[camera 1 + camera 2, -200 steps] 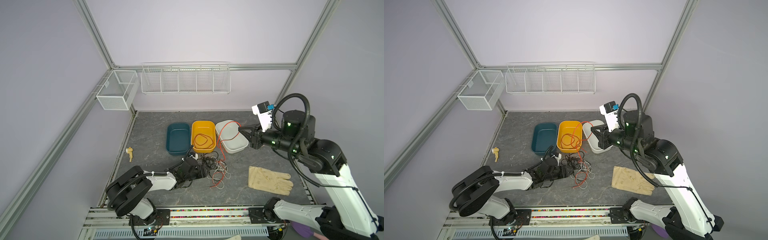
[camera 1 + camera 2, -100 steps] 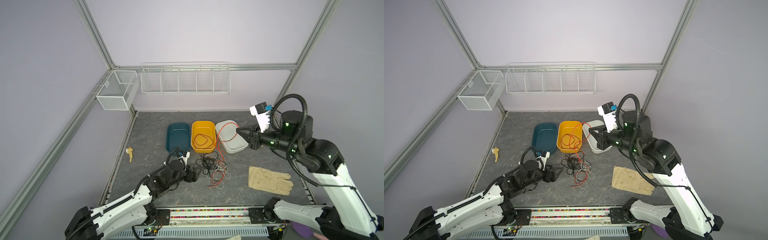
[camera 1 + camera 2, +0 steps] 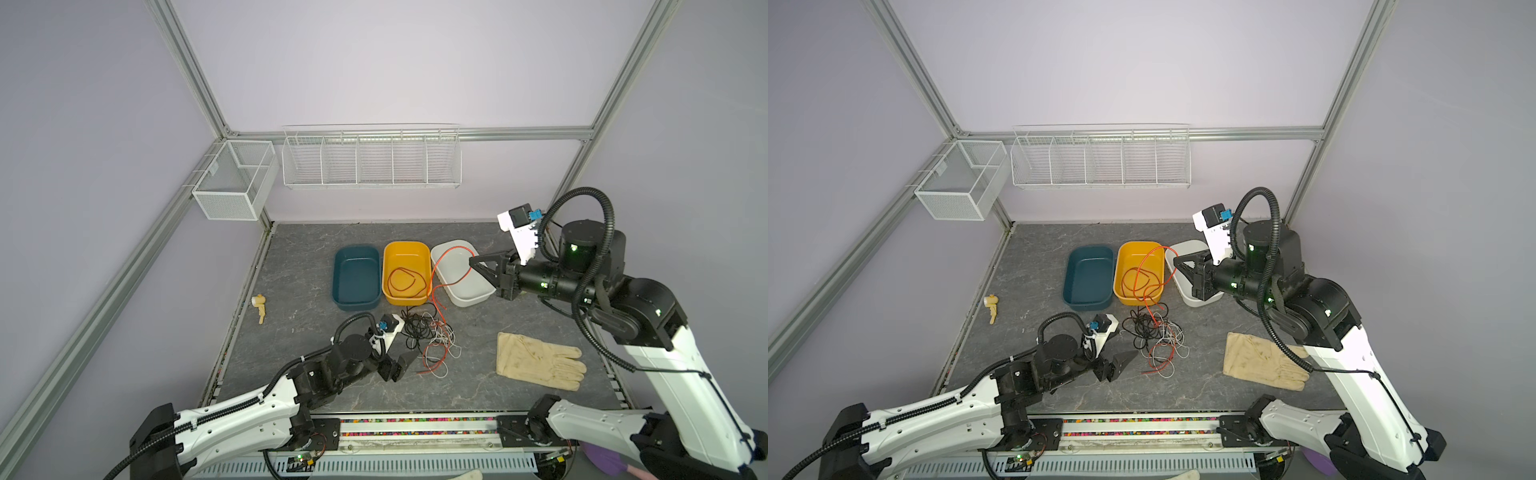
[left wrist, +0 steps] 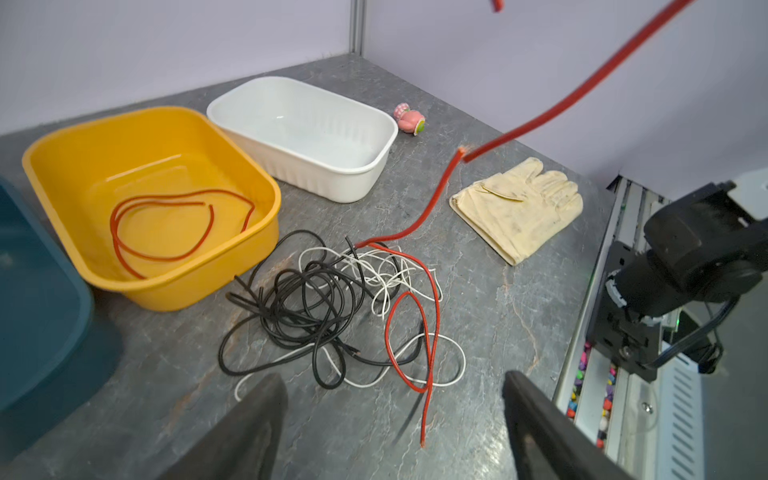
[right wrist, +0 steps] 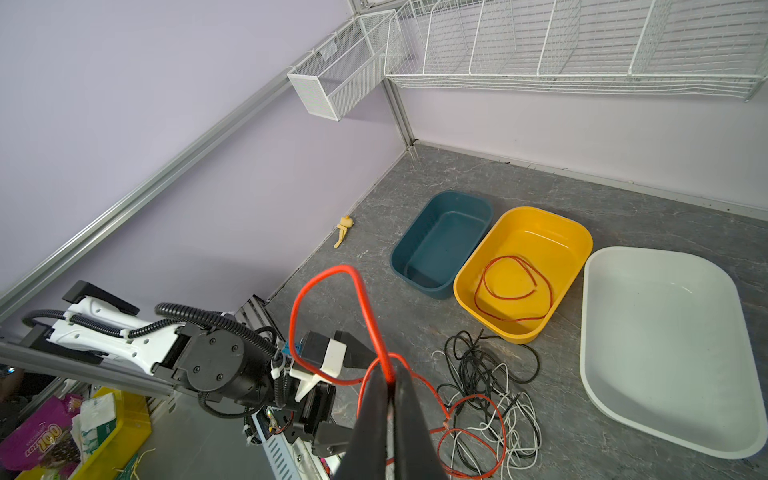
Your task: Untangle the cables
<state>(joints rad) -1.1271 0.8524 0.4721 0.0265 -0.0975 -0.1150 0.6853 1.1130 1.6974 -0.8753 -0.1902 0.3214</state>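
Fingers (image 5: 370, 419) of the right gripper (image 3: 472, 262) were clamped on a red cable (image 4: 548, 111) held aloft; the left gripper (image 4: 395, 415) gaped empty beside the cables (image 3: 428, 336) heaped on the table (image 3: 332, 249) — it should probably pin the black loops (image 4: 291, 299) while the right drew slowly upward.

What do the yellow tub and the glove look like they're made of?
Yellow tub: likely moulded plastic, glossy; light glints on its smooth rounded walls. Glove: cream leather or heavy cloth, matte, with seams, creases and smudges; which one is unclear.

Left pincer (image 3: 402, 363) spread low; right pincer (image 3: 471, 262) high, apparently shut.
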